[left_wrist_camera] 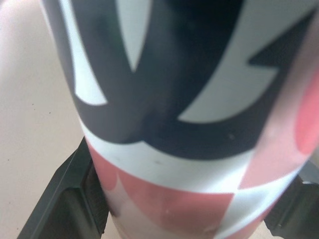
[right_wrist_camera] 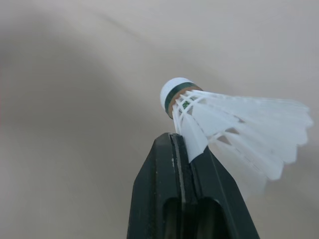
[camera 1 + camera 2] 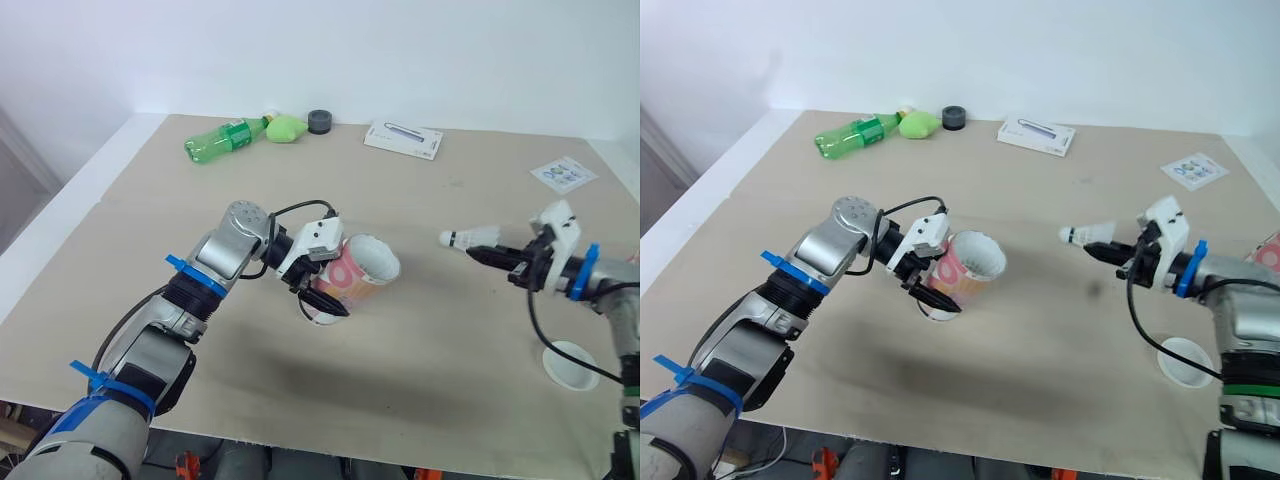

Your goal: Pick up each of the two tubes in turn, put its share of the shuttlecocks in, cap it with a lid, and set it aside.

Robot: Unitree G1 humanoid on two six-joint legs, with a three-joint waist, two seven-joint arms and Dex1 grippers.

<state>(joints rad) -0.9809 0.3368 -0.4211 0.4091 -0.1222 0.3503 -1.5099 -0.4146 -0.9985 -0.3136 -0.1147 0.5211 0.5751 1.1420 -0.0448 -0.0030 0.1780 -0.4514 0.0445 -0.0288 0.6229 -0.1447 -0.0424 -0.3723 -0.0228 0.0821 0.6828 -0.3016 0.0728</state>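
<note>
White lid [image 3: 570, 364]: lying flat on the table [image 3: 430, 190] close to the front edge, well to the right of the tube and apart from it.

Tube [image 3: 358, 270]: pink, white and black print. It is held tilted above the table top, open mouth turned up and to the right. It is clamped near its lower end by the left gripper [image 3: 325, 298]. In the left wrist view, black fingers [image 1: 70, 194] are seen pressed against both sides of its wall.

Shuttlecock [image 3: 470, 237]: held in the air to the right of the tube's mouth, well apart from it, cork pointed toward the tube. Its feather skirt is pinched by the right gripper [image 3: 482, 254], fingers [image 2: 164, 189] closed together on the feathers.

Beyond the tube, near the far edge: a green bottle [image 3: 222, 138] lying on its side to the left, a green lump [image 3: 287, 127] just beside it, then a dark ring [image 3: 319, 121]. A white box [image 3: 403, 139] is noted behind and right of the tube, and a printed sheet [image 3: 563, 174] farther right.
</note>
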